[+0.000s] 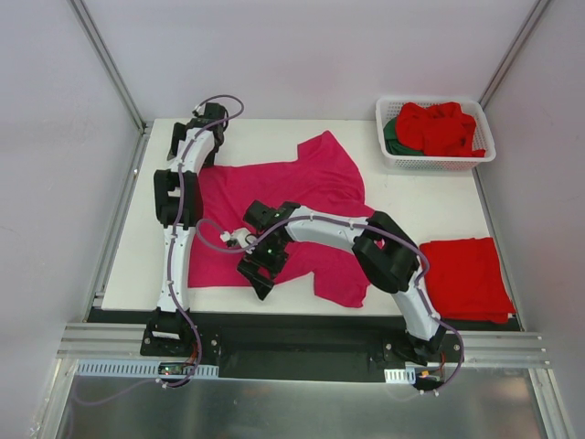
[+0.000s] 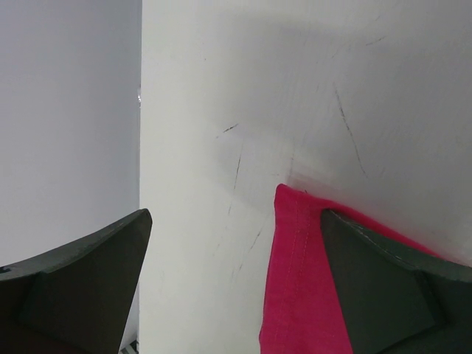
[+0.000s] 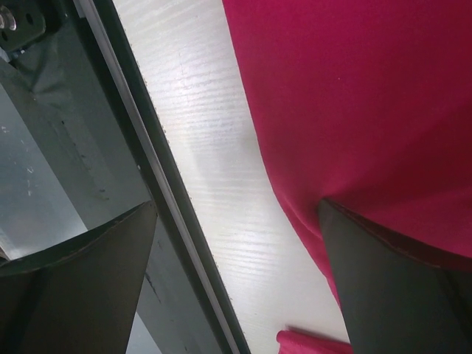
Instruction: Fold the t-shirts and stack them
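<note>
A magenta-pink t-shirt (image 1: pixel 292 206) lies spread out across the middle of the white table (image 1: pixel 265 137). My left gripper (image 1: pixel 183 151) is open at the shirt's far left corner. In the left wrist view that hemmed corner (image 2: pixel 302 280) lies by the right finger, and the gripper (image 2: pixel 236 214) holds nothing. Over the shirt's near edge my right gripper (image 1: pixel 259 282) is open too. The right wrist view has the pink cloth (image 3: pixel 354 96) under the right finger of the gripper (image 3: pixel 236 206). A folded red t-shirt (image 1: pixel 466 274) lies at the near right.
A white slotted basket (image 1: pixel 391 157) at the far right holds bunched red shirts (image 1: pixel 439 126) and a dark green one (image 1: pixel 393 137). The table's near edge and black rail (image 3: pixel 169 192) run just beside my right gripper. Grey walls enclose the table.
</note>
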You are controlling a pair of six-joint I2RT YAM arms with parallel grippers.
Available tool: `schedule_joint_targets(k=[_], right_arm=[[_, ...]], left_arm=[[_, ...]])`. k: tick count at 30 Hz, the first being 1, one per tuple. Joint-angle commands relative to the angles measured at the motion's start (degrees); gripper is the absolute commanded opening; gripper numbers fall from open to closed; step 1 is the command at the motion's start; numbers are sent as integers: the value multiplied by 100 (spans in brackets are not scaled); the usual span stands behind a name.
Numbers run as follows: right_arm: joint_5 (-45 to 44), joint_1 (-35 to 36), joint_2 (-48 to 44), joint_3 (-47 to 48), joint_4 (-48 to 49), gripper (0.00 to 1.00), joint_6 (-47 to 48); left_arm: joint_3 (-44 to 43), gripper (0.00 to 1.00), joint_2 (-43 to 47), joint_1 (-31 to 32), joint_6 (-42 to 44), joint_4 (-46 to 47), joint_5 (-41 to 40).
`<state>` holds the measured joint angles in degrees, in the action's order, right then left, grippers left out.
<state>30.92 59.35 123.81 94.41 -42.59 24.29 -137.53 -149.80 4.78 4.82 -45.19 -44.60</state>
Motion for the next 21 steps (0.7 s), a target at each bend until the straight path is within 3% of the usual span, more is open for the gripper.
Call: schedule_joint_targets(k=[1,16,21], right_arm=[[-349,138,469,-599,-1006,96,93],[-341,191,346,-872,-1111,96,111],[-1016,331,-84,-959,-769,96,-55]], left_arm=[[-212,99,-58,-56,142,195,-58],[-239,99,-102,-47,239,370,-22],[-125,99,72,-38,335,379,-242]])
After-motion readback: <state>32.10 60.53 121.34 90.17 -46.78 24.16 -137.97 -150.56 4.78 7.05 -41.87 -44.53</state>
